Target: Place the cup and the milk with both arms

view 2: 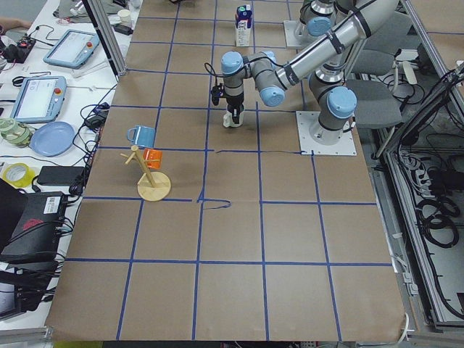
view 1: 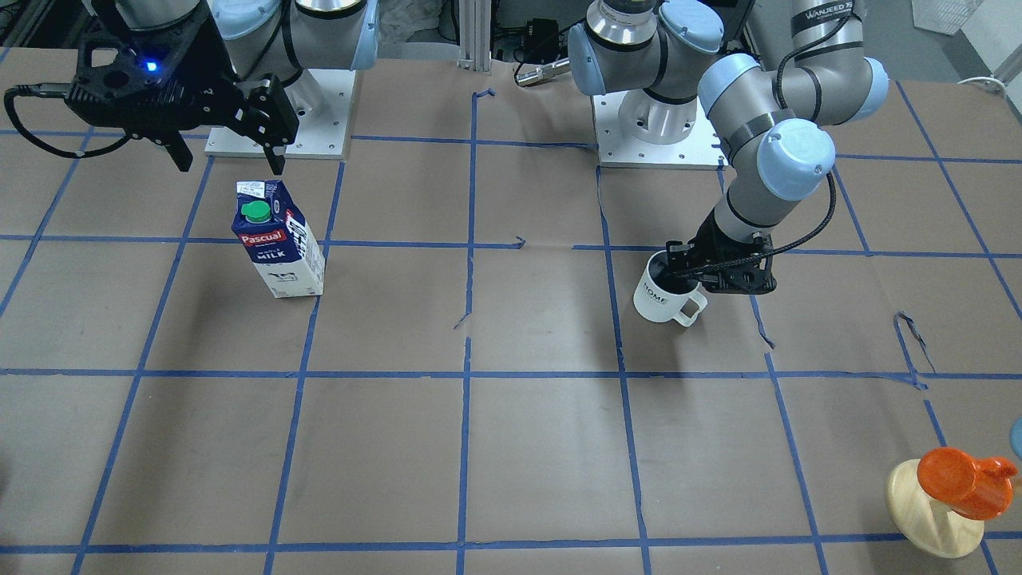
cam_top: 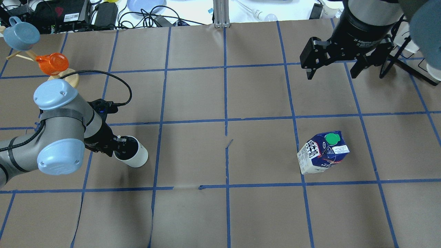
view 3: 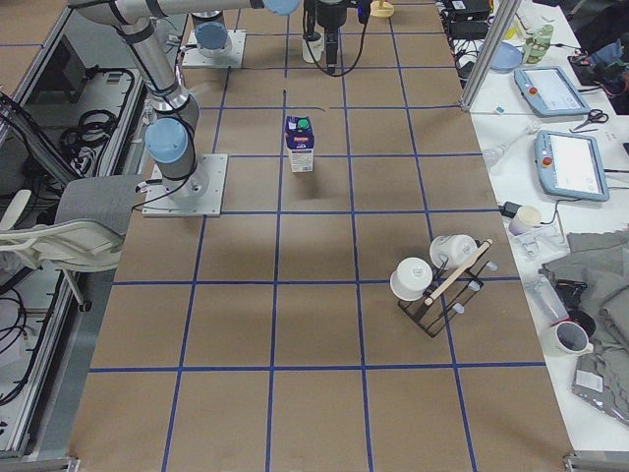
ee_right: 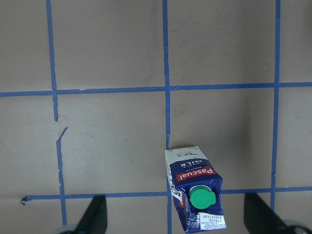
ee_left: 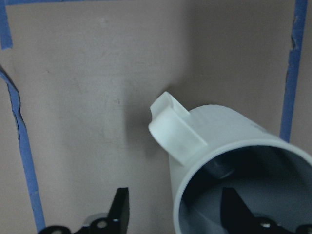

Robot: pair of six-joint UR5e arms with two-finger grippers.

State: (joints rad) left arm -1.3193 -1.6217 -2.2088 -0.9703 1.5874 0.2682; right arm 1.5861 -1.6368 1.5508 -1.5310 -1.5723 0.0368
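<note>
The white cup stands on the brown paper, its handle toward the table's far side from the robot. My left gripper is open at its rim. In the left wrist view one finger is inside the cup and the other finger is outside, apart from the wall. The blue and white milk carton stands upright with its green cap on top. My right gripper hangs open high above the table, and the carton shows below, between its spread fingers.
A wooden mug tree carries an orange mug and a blue mug at the table corner on my left. A black rack with white cups stands on my right side. Both arm base plates sit at the robot's edge.
</note>
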